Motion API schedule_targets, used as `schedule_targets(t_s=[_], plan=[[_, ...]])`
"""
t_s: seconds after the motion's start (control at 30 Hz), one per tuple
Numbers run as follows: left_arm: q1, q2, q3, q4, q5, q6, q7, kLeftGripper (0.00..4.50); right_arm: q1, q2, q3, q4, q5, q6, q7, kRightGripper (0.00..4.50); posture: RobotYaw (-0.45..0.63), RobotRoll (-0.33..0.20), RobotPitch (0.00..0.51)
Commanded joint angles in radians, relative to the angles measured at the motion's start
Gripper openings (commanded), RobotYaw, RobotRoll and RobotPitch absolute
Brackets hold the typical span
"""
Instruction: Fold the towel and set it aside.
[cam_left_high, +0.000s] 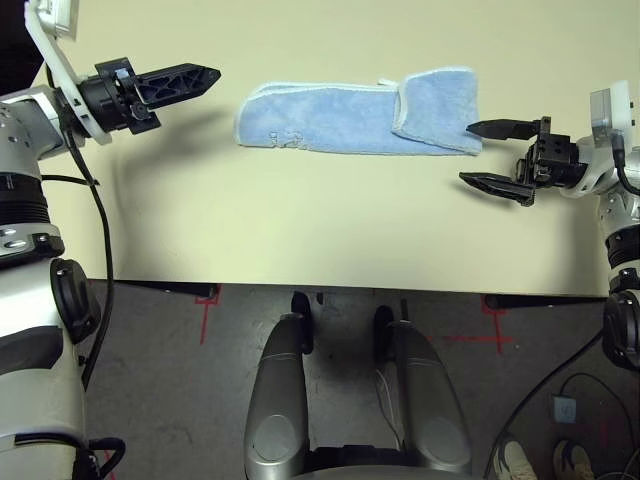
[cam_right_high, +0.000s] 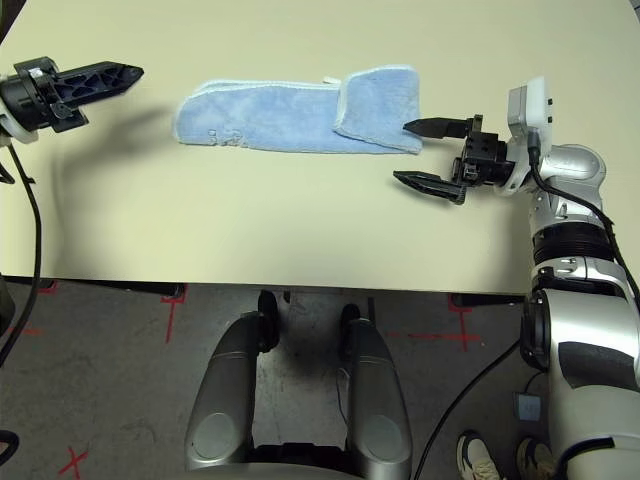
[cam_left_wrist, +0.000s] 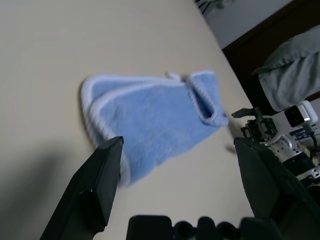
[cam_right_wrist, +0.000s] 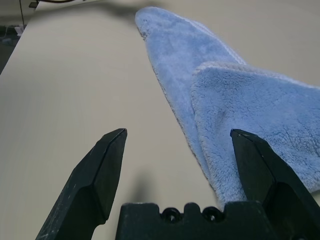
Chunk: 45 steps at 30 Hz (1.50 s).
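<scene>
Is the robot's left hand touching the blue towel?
Apart. In the left eye view, bare table lies between the left hand and the towel.

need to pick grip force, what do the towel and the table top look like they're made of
Towel: soft light blue terry or plush cloth, going by the fuzzy pile in the right wrist view, with white stitched edging.
Table: smooth, matte cream surface, probably laminate or painted board; it shows no grain or gloss, so the exact material stays open.
</scene>
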Motion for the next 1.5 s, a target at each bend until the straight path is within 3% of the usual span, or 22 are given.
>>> schedule_targets(t_s=[0.03, 0.33, 0.83, 1.2, 1.3, 1.4, 1.5], plan=[[0.033, -0.009, 0.028, -0.028, -0.025, 0.126, 0.085, 4.5, 0.005, -0.012, 0.007, -0.018, -0.008, 0.011, 0.003, 4.47, 0.06, 0.0, 0.393], [0.009, -0.047, 0.057, 0.01, -0.019, 0.243, 0.245, 4.5, 0.02, -0.016, 0.011, -0.061, -0.01, 0.039, -0.008, 4.47, 0.05, 0.0, 0.396], [-0.05, -0.164, 0.152, 0.022, -0.052, 0.287, 0.37, 4.5, 0.038, -0.017, 0.014, -0.113, -0.012, 0.066, -0.033, 4.47, 0.04, 0.0, 0.391], [-0.07, -0.214, 0.157, 0.085, -0.027, 0.182, 0.435, 4.43, 0.066, -0.022, 0.013, -0.171, -0.006, 0.093, -0.05, 4.5, 0.03, 0.0, 0.386], [-0.073, -0.211, 0.149, 0.124, -0.009, 0.124, 0.456, 3.5, 0.075, -0.023, 0.013, -0.188, -0.004, 0.102, -0.053, 4.5, 0.02, 0.0, 0.386], [-0.086, -0.202, 0.149, 0.165, -0.004, 0.085, 0.46, 2.23, 0.083, -0.025, 0.013, -0.2, -0.005, 0.109, -0.056, 4.5, 0.02, 0.0, 0.385], [-0.098, -0.196, 0.151, 0.2, 0.005, 0.044, 0.469, 1.58, 0.087, -0.026, 0.013, -0.206, -0.006, 0.112, -0.059, 4.5, 0.02, 0.0, 0.385]])
